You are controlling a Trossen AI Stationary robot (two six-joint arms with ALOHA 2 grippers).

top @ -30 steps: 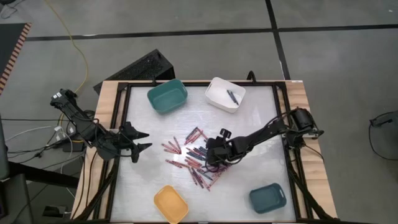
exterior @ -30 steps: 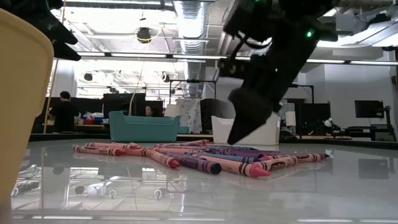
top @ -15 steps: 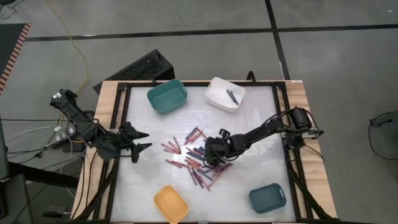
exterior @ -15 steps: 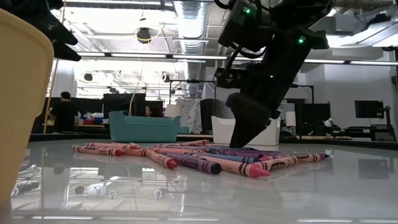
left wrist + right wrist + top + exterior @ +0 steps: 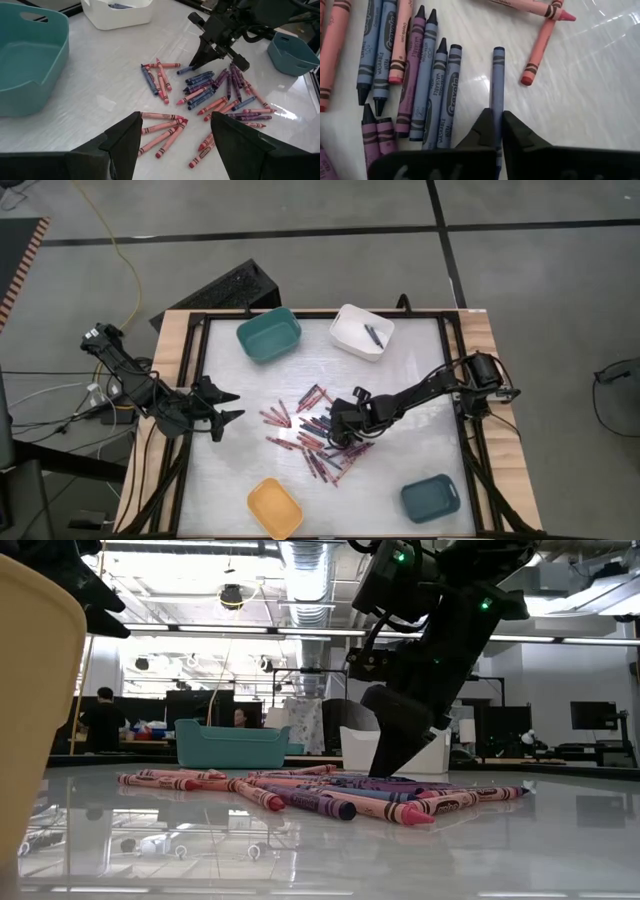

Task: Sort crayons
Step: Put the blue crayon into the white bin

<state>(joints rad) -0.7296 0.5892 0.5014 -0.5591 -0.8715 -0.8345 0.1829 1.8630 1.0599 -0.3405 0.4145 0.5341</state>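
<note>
- Since a second before, the right gripper (image 5: 496, 131) had barely moved sideways but dropped, so that its fingertips now stood on the table among the crayons (image 5: 318, 432); over the last half second it barely shifted.
- Its two dark fingers were pinched almost together around the middle of one blue crayon (image 5: 496, 80), which ran straight out ahead of the tips, flat on the table.
- That crayon lay a little apart from its neighbours, probably why it was chosen: the fingers could close on it without catching another.
- Just beside the fingers, to one side, lay a tight row of blue and purple crayons (image 5: 422, 85), parallel and touching, with dark pointed tips and paper wrappers.
- Farther ahead, two pink crayons (image 5: 540, 30) lay crossed at an angle, well clear of the grip.
- All were thin, round, paper-wrapped sticks on a glossy white table (image 5: 240, 470) that mirrored the ceiling lights, a surface on which they would likely roll or slide easily.
- Beyond the pile stood a white bin (image 5: 362, 331) already holding a dark crayon, likely the target for the blue one.
- Other smooth plastic bins ringed the pile: a large teal bin (image 5: 269, 335), a small teal bin (image 5: 431, 498) and a yellow bin (image 5: 275, 508).
- The left gripper (image 5: 228, 404) waited at the table's left edge, fingers spread apart and empty.
</note>
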